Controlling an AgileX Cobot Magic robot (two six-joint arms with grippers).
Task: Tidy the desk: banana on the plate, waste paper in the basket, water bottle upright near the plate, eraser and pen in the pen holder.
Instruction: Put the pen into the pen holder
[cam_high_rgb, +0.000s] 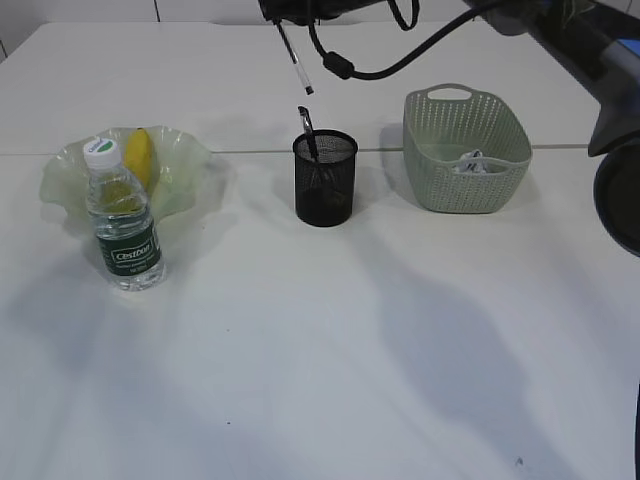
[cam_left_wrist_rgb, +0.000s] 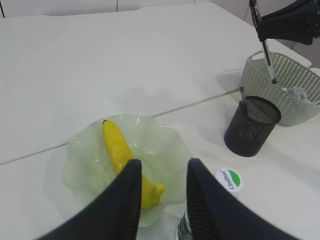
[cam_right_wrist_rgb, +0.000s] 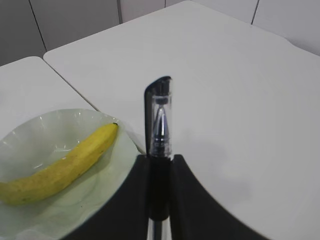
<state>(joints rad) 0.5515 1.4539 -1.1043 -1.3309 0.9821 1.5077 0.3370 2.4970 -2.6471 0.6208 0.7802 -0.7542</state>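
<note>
White counter (cam_high_rgb: 330, 380): banana (cam_high_rgb: 140, 157) on green plate (cam_high_rgb: 190, 155), bottle (cam_high_rgb: 122, 225) upright beside it, paper in basket (cam_high_rgb: 470, 150). Step in hand: right fingers (cam_right_wrist_rgb: 159, 165), clamped on pen (cam_high_rgb: 297, 62), upper centre above black mesh pen holder (cam_high_rgb: 325, 178); next, lower it straight in. Left fingers (cam_left_wrist_rgb: 162, 195) part-open, empty.
</note>
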